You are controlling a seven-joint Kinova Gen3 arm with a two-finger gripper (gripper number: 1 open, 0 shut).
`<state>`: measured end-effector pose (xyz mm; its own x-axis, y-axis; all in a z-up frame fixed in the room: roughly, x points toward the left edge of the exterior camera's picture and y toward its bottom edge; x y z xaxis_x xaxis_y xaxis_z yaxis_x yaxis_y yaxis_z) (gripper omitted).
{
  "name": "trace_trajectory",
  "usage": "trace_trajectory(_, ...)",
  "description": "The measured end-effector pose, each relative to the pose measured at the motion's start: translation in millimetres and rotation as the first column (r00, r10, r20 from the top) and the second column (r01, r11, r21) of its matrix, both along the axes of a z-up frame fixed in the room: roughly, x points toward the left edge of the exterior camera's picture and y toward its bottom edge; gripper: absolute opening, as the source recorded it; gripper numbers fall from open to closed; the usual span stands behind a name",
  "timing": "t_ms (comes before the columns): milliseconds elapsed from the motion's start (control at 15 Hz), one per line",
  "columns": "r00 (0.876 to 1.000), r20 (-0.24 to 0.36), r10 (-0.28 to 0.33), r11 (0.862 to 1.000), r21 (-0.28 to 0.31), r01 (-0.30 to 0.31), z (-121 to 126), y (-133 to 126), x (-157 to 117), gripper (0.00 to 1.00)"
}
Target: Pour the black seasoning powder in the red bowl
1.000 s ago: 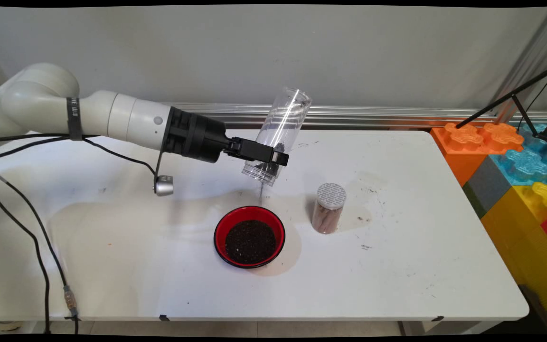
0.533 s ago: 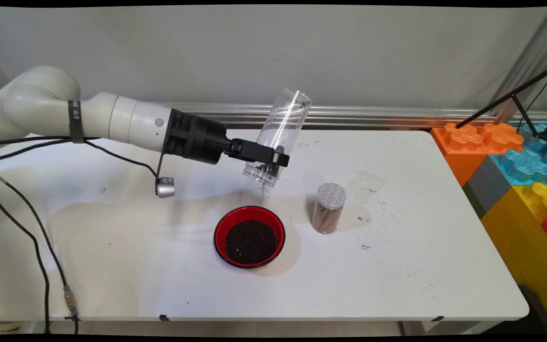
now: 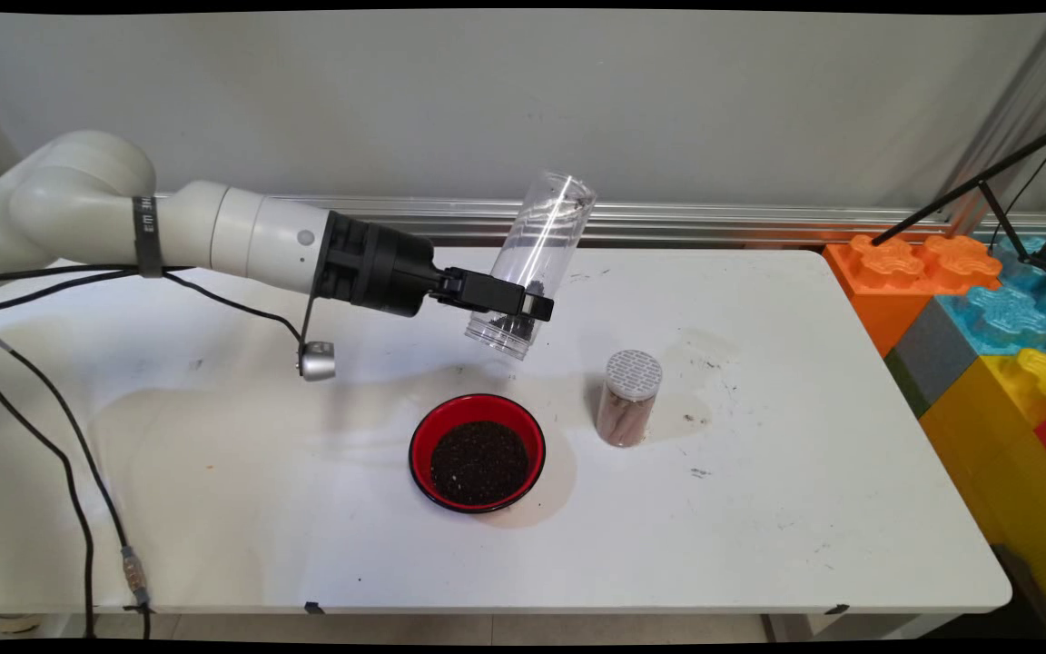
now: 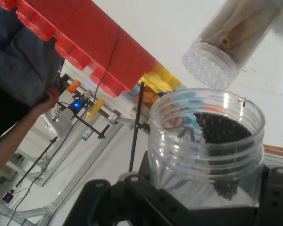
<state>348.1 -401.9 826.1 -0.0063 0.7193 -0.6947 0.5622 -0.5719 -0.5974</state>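
The black two-finger hand (image 3: 523,307) is clamped across the lower part of a clear plastic cylindrical jar (image 3: 534,263), near its threaded mouth. The jar hangs in the air above the white worktop (image 3: 759,509), tilted with its closed base up and toward the wall and its open mouth down and toward the camera. That tilt puts the mouth lowest, so the dark granules (image 4: 221,134) left inside gather against the low wall near the rim, as the hand view shows; only a small clump is there, and the rest of the jar looks clear.

Below the mouth and a little nearer the camera sits a round red bowl with a black rim (image 3: 478,451), holding a mound of the same dark grainy stuff. The mouth seems to hang over the worktop just behind the bowl's far rim rather than over its middle, though the camera angle makes this hard to judge. No stream of grains shows between jar and bowl.

Just to the right of the bowl, apart from it, stands a small clear jar with a white perforated lid (image 3: 630,397), upright, with brown stick-like pieces inside. It is untouched by the hand. Beyond the worktop's right edge is a stack of large coloured toy blocks (image 3: 995,318), well clear of the jar.
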Motion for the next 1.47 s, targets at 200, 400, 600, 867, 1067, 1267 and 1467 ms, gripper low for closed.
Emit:
trace_trajectory(200,1.000,0.000,0.000,1.000,-0.003,0.000,-1.3,-0.7,-0.6,0.00)
trace_trajectory(400,1.000,-0.001,0.000,1.000,-0.005,0.000,-2.6,-1.5,-1.2,0.00)
trace_trajectory(600,1.000,-0.001,0.001,1.000,-0.004,-0.001,-3.8,-1.8,-1.4,0.00)
trace_trajectory(867,1.000,0.001,0.003,1.000,0.001,-0.003,-5.0,-2.5,-1.1,0.00)
trace_trajectory(1067,1.000,0.002,0.007,1.000,0.008,-0.007,-4.5,-3.1,0.1,0.00)
trace_trajectory(1267,1.000,0.004,0.011,1.000,0.016,-0.011,-3.3,-3.8,1.4,0.00)
trace_trajectory(1467,1.000,0.004,0.017,0.999,0.030,-0.017,-1.2,-4.7,2.9,0.00)
